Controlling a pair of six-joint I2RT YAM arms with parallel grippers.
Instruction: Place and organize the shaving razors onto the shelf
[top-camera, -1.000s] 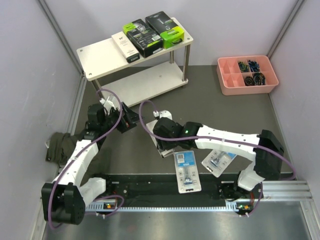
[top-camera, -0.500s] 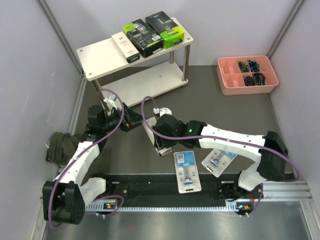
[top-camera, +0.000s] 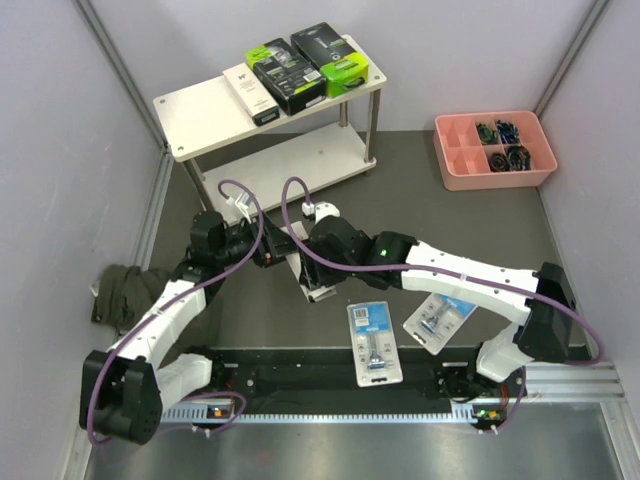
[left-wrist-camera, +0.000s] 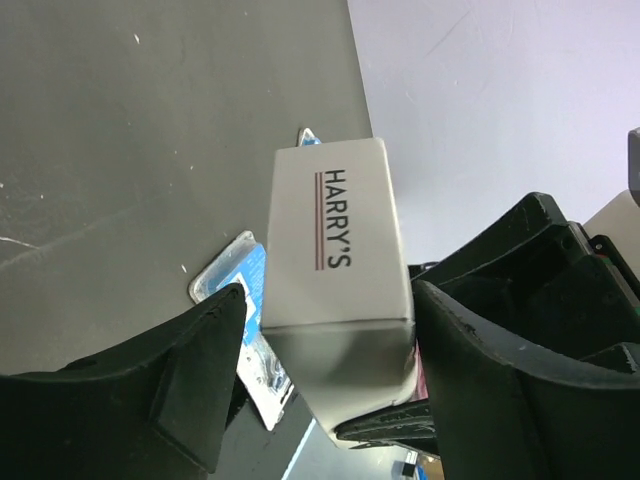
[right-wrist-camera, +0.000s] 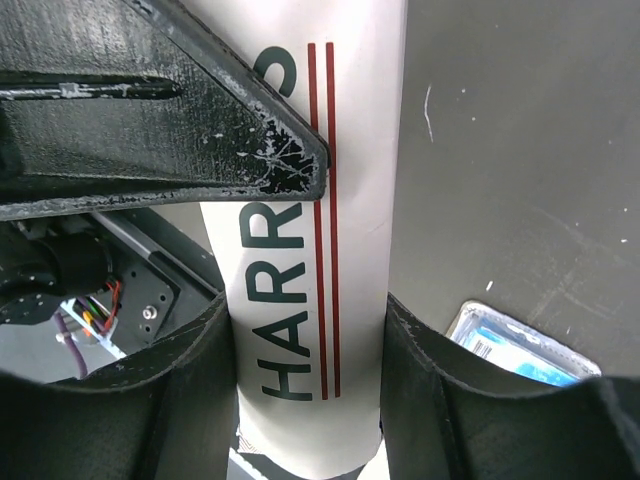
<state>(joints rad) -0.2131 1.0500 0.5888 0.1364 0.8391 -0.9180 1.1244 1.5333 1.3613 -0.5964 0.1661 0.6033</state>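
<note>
right gripper (right-wrist-camera: 305, 330) jaws clamp the white harry's box (right-wrist-camera: 350, 150); left gripper (left-wrist-camera: 330, 300) jaws open around it (two blister packs (top-camera: 372, 343) on the tabletop (top-camera: 400, 210)).

A dark grey mat (top-camera: 420, 210) covers the tabletop under and around the jaws, lightly scuffed and flecked with pale marks in the wrist views (right-wrist-camera: 520, 150). 3 plain lilac-white walls close it in: 1 left of the jaws (top-camera: 60, 150), 1 far beyond them (top-camera: 450, 50) and 1 well off to their right (top-camera: 610, 150). 2 slanted metal struts (top-camera: 120, 70) mark the far corners. At the near edge runs a ribbed aluminium rail (top-camera: 570, 380) above a brushed steel plate (top-camera: 400, 450). Light is soft and even.
</note>
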